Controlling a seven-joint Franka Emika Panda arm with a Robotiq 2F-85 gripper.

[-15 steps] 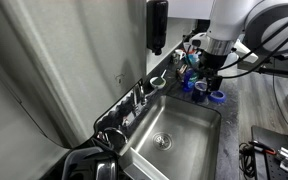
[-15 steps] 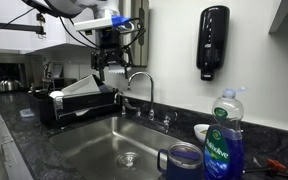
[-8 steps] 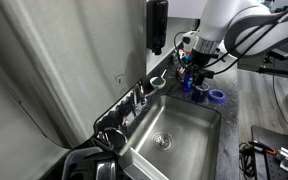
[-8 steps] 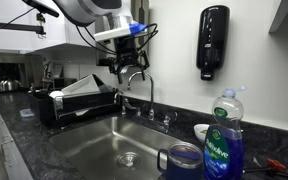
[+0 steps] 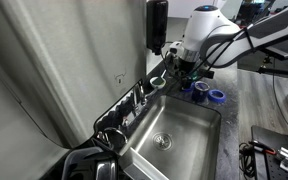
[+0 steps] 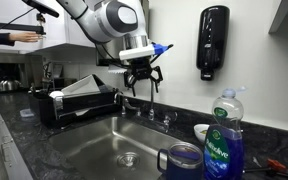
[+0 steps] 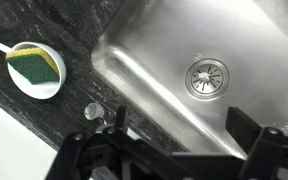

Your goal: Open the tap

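dark speckled stone counter (image 6: 24, 128), steel sink (image 7: 154, 40), black soap dispenser (image 6: 213, 42) on pale wall (image 6: 179, 60), gripper (image 6: 142, 78) spread open above tap (image 6: 151, 108)

White arm (image 6: 112, 20), fat rounded segments, grey bands at the joints. Black cables (image 5: 224, 64) trail alongside. There's a blue piece (image 6: 163, 47) at the wrist, then the black gripper (image 6: 141, 80), with angular matte fingers (image 7: 94, 155).

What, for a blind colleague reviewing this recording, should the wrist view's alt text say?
Looking down past the open gripper, whose dark fingers fill the bottom edge, at a steel sink with a round drain. On the black counter beside it sit a small chrome fitting and a white dish holding a yellow-green sponge.
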